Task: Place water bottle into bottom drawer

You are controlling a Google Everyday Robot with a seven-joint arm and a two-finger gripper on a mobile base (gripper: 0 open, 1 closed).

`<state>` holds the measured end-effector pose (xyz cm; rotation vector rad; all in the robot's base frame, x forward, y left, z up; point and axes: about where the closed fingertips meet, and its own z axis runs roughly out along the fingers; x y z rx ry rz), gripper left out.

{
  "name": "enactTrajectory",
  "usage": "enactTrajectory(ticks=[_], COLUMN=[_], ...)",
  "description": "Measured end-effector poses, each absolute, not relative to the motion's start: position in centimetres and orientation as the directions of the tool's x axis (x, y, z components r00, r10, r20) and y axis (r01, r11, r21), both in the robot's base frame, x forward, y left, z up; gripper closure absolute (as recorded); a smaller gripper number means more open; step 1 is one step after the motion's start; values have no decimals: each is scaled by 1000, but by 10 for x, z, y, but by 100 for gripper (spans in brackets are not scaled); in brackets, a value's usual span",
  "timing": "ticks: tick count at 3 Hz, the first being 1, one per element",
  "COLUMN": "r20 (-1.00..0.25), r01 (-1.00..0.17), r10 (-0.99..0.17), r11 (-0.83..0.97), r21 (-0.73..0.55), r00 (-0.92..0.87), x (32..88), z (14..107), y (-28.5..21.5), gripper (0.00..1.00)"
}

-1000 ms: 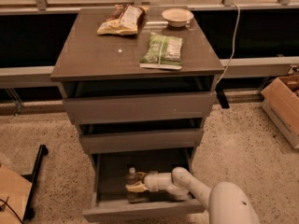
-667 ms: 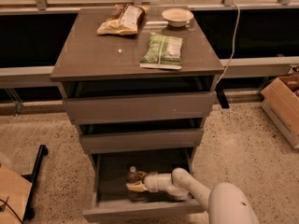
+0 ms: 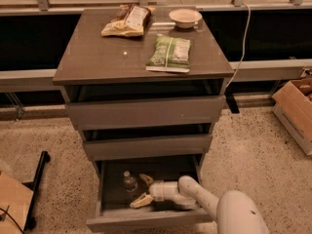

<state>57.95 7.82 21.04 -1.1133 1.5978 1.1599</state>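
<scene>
The bottom drawer [image 3: 146,219] of the grey-brown cabinet is pulled open. The water bottle [image 3: 129,181], clear with a white cap, stands upright on the drawer floor at the left. My gripper [image 3: 142,190] reaches into the drawer from the right, just right of the bottle. Its two pale fingers [image 3: 139,201] are spread apart, and the bottle stands free at their left, not gripped. My white arm [image 3: 204,201] comes in from the lower right.
The two upper drawers [image 3: 146,112] stick out a little. On the cabinet top [image 3: 97,57] lie a green bag [image 3: 169,52], a chip bag [image 3: 127,21] and a white bowl [image 3: 185,17]. A cardboard box [image 3: 295,108] stands at the right and a black stand [image 3: 36,179] at the left.
The fingers, which were closed around the bottle, have spread apart. The bottle now stands free on the drawer floor at their left. The arm has hardly moved.
</scene>
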Motion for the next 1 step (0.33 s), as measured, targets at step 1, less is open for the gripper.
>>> enactTrajectory(ticks=[1], r20=[-953], r01=[-961], r10=[-175], r11=[174], r21=[215], r00=[-245], x=[580], z=[210], y=[78], gripper=[0])
